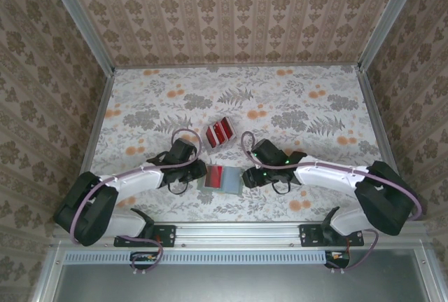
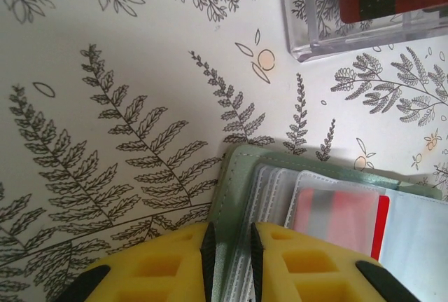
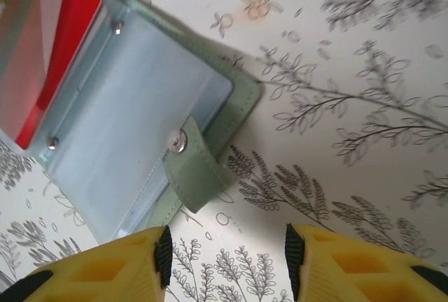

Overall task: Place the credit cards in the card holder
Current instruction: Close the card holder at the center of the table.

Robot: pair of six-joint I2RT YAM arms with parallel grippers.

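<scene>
Near the middle of the tabletop, the card holder lies open with one red card inside.
The left gripper is partly open over its soft green edge; the right gripper is open and holds nothing. More credit cards sit in a clear box just past it. They look thin, stiff and slippery, so pinch one by a short edge.

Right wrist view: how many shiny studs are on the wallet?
3: one stud up by the red card, one lower left, one on the green strap. Others may be hidden.
</scene>
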